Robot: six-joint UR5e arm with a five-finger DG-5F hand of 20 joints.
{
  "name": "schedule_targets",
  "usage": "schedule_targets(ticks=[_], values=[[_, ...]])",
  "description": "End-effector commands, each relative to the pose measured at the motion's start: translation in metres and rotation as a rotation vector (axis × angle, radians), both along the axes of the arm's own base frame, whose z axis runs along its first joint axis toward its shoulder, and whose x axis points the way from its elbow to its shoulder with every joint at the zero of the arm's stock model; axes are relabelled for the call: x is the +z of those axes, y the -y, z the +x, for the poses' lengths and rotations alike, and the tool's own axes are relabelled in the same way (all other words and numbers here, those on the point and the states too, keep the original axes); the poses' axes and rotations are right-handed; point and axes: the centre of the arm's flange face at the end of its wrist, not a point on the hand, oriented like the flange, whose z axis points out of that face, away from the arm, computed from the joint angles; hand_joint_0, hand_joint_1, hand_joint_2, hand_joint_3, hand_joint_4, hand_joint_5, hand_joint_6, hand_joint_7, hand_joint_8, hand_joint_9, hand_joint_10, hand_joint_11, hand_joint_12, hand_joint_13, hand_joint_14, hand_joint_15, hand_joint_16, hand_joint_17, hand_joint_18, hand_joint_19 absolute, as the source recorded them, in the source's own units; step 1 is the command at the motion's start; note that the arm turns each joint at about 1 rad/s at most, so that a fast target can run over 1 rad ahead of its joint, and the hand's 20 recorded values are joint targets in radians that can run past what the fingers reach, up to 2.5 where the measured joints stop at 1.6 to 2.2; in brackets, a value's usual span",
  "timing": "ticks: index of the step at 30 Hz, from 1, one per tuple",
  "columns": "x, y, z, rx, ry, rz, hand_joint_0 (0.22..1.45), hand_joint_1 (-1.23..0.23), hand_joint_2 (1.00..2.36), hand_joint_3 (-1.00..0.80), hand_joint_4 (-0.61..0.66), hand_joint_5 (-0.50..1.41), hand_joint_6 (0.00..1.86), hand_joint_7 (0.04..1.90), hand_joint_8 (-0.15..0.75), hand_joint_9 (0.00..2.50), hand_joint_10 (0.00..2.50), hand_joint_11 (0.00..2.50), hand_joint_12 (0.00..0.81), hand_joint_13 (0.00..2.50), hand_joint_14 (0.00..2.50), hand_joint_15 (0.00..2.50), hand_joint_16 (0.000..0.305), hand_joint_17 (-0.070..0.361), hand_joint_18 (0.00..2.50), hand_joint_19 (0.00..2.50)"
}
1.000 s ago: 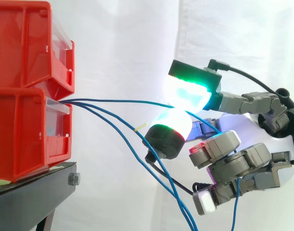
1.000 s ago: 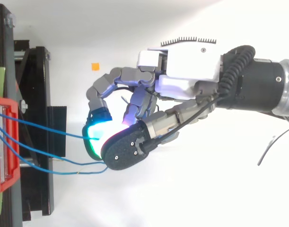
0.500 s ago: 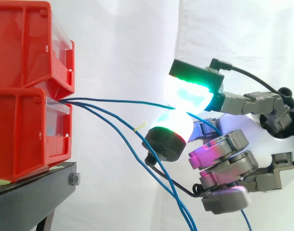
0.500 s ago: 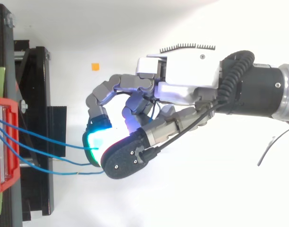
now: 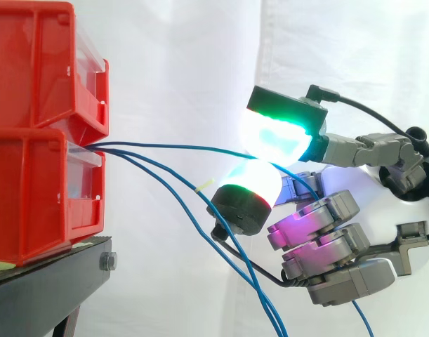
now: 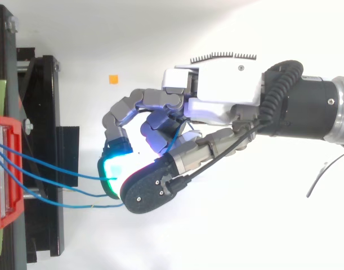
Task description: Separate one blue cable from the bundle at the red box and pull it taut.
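Blue cable (image 5: 165,148), thin and smooth, runs almost level from the stacked red plastic bins (image 5: 38,189) rightward into the hand (image 6: 217,101), pinched between its rounded green-glowing pads (image 5: 270,137). Two other blue cables (image 5: 193,221) droop below it.

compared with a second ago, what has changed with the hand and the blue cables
The lower fingers of the hand curled further in toward the palm. The upper finger and thumb still pinch the top blue cable; the other two blue cables and the red bins stayed as they were.
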Motion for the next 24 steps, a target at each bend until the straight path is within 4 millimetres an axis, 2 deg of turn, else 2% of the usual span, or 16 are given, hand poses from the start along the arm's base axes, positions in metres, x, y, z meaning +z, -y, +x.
schedule_targets(ticks=[1, 10, 17, 24], values=[[0.0001, 0.0, 0.0, 0.0, 0.0, 0.0, 0.72, -0.75, 1.02, -0.25, -0.02, -0.17, 0.94, 1.16, 0.293, 0.72, 2.5, 1.45, 0.392, 0.73, 2.5, 1.69, 0.032, 0.071, 1.38, 2.23], [0.0001, 0.0, 0.0, 0.0, 0.0, 0.0, 0.72, -0.75, 1.02, -0.25, -0.02, -0.17, 0.94, 1.17, 0.292, 0.71, 2.5, 1.45, 0.397, 0.73, 2.5, 1.72, 0.033, 0.074, 1.38, 2.23], [0.0001, 0.0, 0.0, 0.0, 0.0, 0.0, 0.73, -0.75, 1.02, -0.23, -0.02, -0.18, 0.93, 1.17, 0.292, 0.69, 2.5, 1.41, 0.393, 0.71, 2.5, 1.68, 0.032, 0.071, 1.33, 2.14], [-0.0006, 0.0, -0.0004, 0.0, -0.001, 0.0, 0.73, -0.75, 1.02, -0.23, -0.02, -0.17, 0.94, 1.16, 0.292, 0.7, 2.5, 1.42, 0.391, 0.71, 2.5, 1.65, 0.032, 0.071, 1.34, 2.2]])
